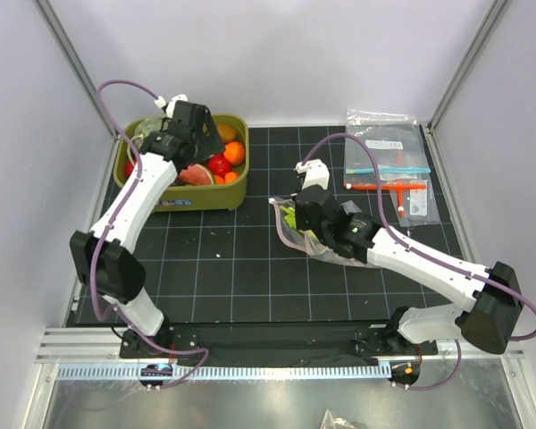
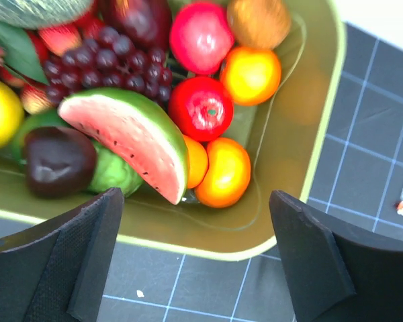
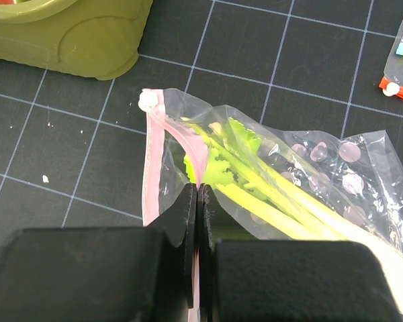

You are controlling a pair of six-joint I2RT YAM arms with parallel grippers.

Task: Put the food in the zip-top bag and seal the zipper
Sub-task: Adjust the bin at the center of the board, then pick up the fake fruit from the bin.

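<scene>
The clear zip-top bag [image 3: 309,181] lies on the dark mat at centre right, also in the top view [image 1: 317,234]. Inside it is a yellow-green leek stalk [image 3: 255,194]. My right gripper [image 3: 199,191] is shut on the pink zipper strip [image 3: 188,144] at the bag's mouth, which stands partly open. My left gripper [image 2: 195,255] is open and empty, above the near rim of the olive bin [image 2: 309,134]. In the bin lie a watermelon slice [image 2: 131,137], grapes [image 2: 101,64], tomatoes [image 2: 201,107] and oranges [image 2: 221,171].
Flat clear bags with blue and orange strips [image 1: 389,165] lie at the back right of the mat. The olive bin [image 1: 237,192] stands at the back left. The right arm stretches over the mat from the near right corner.
</scene>
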